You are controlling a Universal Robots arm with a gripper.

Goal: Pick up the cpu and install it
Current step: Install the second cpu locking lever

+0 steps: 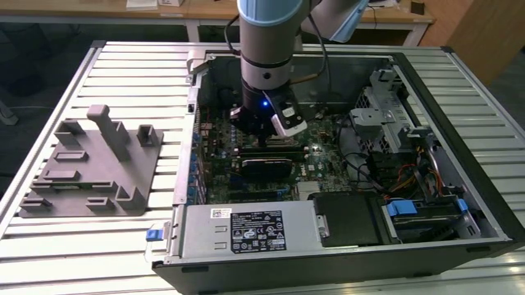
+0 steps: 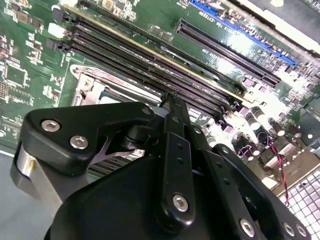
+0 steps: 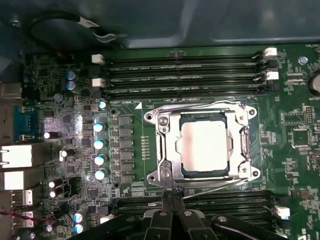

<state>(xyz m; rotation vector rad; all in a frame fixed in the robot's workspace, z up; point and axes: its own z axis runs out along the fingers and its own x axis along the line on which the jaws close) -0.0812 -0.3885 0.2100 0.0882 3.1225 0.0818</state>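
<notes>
The black gripper [image 3: 172, 200], closest to us, is pinching shut on nothing, hovering just beside the socket [image 3: 202, 145]. The cpu [image 3: 205, 146] is already sitting flat inside. It looks light, stiff and easy to hurt; I would be holding only its edges.

Pale grey slatted metal table [image 1: 123, 67] with long parallel ribs fills most of exterior view. Dark corner cap at far corner on exterior view's right. Beyond table: light wooden desk [image 1: 205, 13] with white legs, papers on top. Brown wooden panel [image 1: 484, 34] at far corner on exterior view's right. Floor dark and shadowed under desk and along exterior view's left edge. Lighting even, overhead; soft glare on table slats.
</notes>
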